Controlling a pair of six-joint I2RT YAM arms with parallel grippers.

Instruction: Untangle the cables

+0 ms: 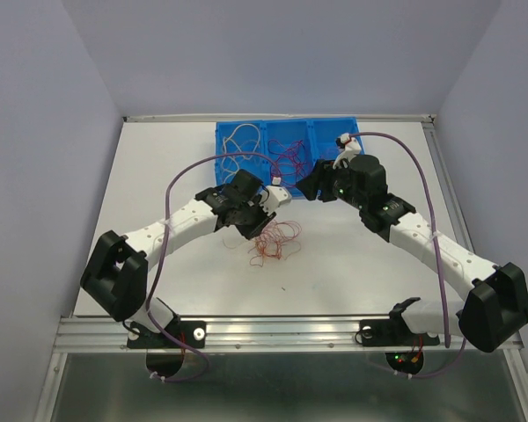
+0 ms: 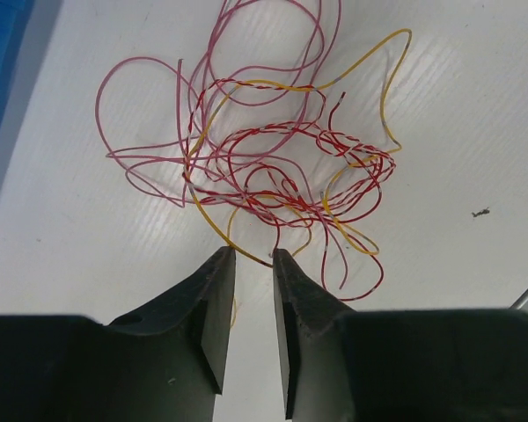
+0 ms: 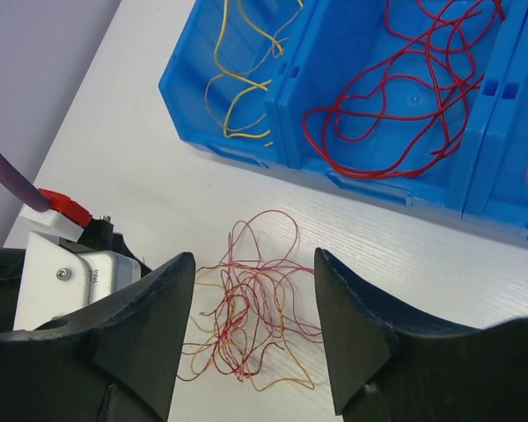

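Observation:
A tangle of thin cables (image 1: 275, 239) in dark red, pink and yellow lies on the white table; it shows in the left wrist view (image 2: 273, 167) and the right wrist view (image 3: 255, 316). My left gripper (image 2: 253, 255) is narrowly open at the tangle's near edge, and a yellow strand crosses just past its tips; in the top view it (image 1: 255, 227) sits at the tangle's left. My right gripper (image 3: 255, 259) is wide open and empty, beyond the tangle, near the blue bin's front edge.
A blue bin (image 1: 224, 141) with three compartments stands at the back. Its left compartment holds cream cables (image 3: 238, 88) and its middle one holds red cables (image 3: 396, 97). A small dark speck (image 2: 482, 212) lies on the table. The left wrist's white camera block (image 3: 62, 264) is close to my right gripper.

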